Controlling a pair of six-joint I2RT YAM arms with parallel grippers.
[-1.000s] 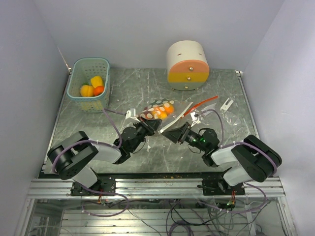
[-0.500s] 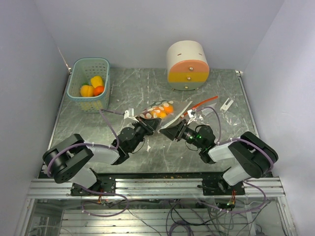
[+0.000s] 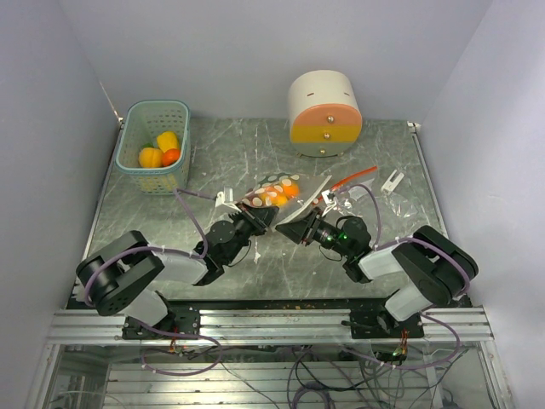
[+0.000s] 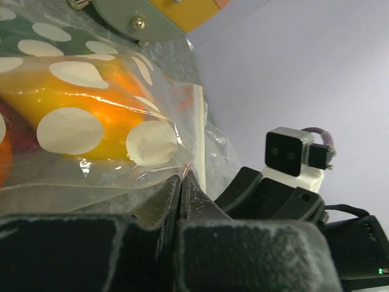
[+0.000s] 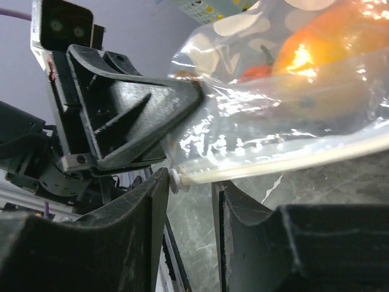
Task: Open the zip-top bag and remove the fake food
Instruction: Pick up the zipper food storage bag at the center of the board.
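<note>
On the grey marbled table [image 3: 238, 145], the clear, white-dotted zip-top bag [image 3: 271, 183] sits between both arms, the glossy yellow-orange fake food [image 4: 103, 100] sealed inside. The left gripper [image 4: 182, 179] has its fingers pressed together on the bag's corner film. The right gripper [image 5: 189, 182] has moved in, its parted fingers narrowing around the pale zip edge [image 5: 273, 162], so opening looks about to start. No writing is readable.

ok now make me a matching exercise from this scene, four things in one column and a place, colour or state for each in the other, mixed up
Things:
1 basket
2 round container
3 zip-top bag
4 left tool

Descriptions:
a shut on the bag's edge
b far left corner, loose fake food inside
c cream above, orange below
d clear with pale spots, mid-table

Pairs: 1-b, 2-c, 3-d, 4-a
</note>
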